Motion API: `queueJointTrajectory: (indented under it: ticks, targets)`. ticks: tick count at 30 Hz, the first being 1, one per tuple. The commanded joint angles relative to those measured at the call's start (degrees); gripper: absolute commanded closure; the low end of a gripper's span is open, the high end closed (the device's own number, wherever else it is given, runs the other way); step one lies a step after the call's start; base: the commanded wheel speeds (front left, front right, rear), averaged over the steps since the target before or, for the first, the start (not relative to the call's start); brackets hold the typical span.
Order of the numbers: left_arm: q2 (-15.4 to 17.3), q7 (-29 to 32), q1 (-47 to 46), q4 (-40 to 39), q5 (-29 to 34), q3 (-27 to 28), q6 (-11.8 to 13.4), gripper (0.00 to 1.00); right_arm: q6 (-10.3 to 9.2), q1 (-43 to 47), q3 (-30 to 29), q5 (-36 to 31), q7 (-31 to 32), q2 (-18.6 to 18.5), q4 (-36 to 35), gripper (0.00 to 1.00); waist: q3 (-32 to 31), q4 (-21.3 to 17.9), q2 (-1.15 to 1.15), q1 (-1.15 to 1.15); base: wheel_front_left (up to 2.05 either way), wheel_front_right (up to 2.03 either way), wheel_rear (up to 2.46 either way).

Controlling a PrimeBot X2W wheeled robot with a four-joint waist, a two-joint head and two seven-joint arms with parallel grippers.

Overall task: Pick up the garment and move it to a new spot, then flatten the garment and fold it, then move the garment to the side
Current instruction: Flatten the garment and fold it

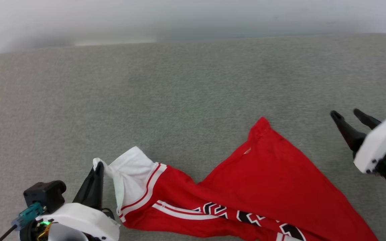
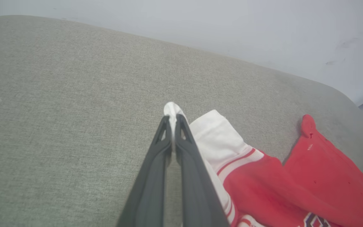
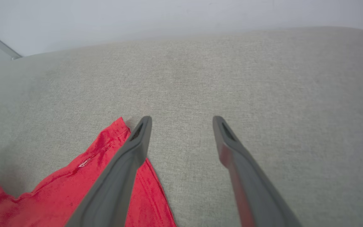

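Quick status from my end of the link. Closest to me, at the near left corner of the cushion (image 1: pixel 193 83), my left gripper (image 1: pixel 98 167) is clamped tight on the garment (image 1: pixel 263 180). It's got the tip of the white sleeve (image 1: pixel 132 170) pinched between its fingers, and a little nub of white fabric pokes out past the tips. The left wrist cam shows it best: both fingers pressed together with the cloth squeezed in between.

The shirt itself sprawls along the near edge of the cushion, running from that sleeve on the left off toward the near right corner. First comes the white sleeve with its red-and-white striped trim, then the bunched red body. The black, white-outlined lettering (image 1: pixel 214 209) sits right down at the near edge, partly cut off by the frame. It's nowhere near flat, lots of folds. A bit further in, one red corner comes to a point aimed at the middle of the cushion.

Over by the right edge, my right gripper (image 1: pixel 346 114) has its fingers spread wide, gripping nothing. On its wrist cam one finger crosses over the red hem, but I can't tell if it's touching the fabric or just above it.

Past all that it's grey-green upholstery out to the rounded far edge, then a pale wall (image 2: pixel 232 25) behind.
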Motion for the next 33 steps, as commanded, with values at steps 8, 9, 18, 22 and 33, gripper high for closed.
queueJointTrajectory:
  ticks: [8,9,18,22,33]
  targets:
    - [-2.52,-0.13,-6.42,1.18,1.96,-2.84,-1.82,1.0,-0.02,-16.47,14.68,4.74,21.07,-4.44,9.42,0.0,6.71,7.48,0.0,0.0,0.0,0.0,0.0]
    - [-2.69,-0.21,-7.05,1.44,2.04,-3.01,-2.01,1.0,-0.02,-17.67,15.9,5.17,22.57,-4.38,10.36,0.0,7.22,7.99,0.0,0.0,0.0,0.0,0.0]
    - [-4.07,-0.58,-10.28,3.14,2.87,-4.3,-3.02,1.0,-0.01,-21.48,27.09,9.51,29.88,-3.38,19.42,0.0,9.8,10.45,0.0,0.0,0.0,0.0,0.0]
    - [-4.37,-0.85,-10.58,4.18,2.55,-4.42,-3.18,1.0,0.0,-21.47,31.13,11.81,30.48,-3.67,21.5,1.0,9.52,10.79,0.0,0.0,0.0,0.0,0.0]
    - [-0.03,0.14,-15.7,6.08,2.72,-1.16,-4.57,1.0,-0.02,-28.72,32.29,13.76,18.21,-5.19,20.89,1.0,2.58,7.42,0.0,0.0,0.0,0.0,0.0]
